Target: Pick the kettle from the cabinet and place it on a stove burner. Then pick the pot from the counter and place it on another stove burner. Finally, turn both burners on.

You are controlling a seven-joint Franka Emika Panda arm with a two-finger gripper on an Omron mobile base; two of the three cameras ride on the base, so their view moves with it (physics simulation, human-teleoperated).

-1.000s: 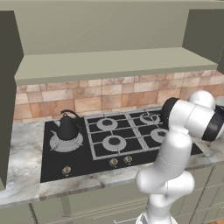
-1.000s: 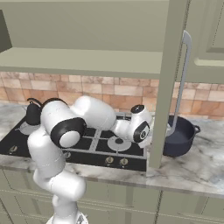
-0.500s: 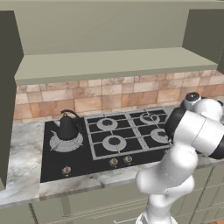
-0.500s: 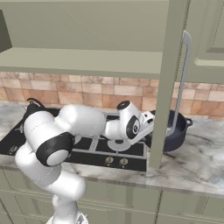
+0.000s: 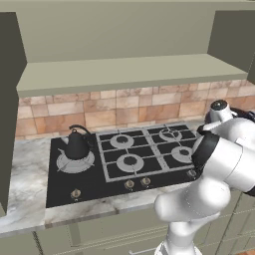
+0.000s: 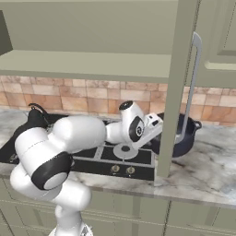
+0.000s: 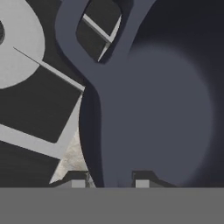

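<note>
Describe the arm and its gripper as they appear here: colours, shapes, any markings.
The arm is glossy white, built of thick rounded segments joined by dark, nearly black bands at the joints. Near the wrist sits a round dark disc with a pale centre. The hand is a small white block. The gripper ends in two small dark square tips with paler faces. No cables or lettering can be made out.

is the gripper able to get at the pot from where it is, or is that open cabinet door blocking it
Probably yes. The gripper is already at the pot: in the hand view its fingertips straddle the pot's rim, jaws still open. The cabinet door stands in front of the pot in the right base view, but the arm reaches in from the stove side.
</note>
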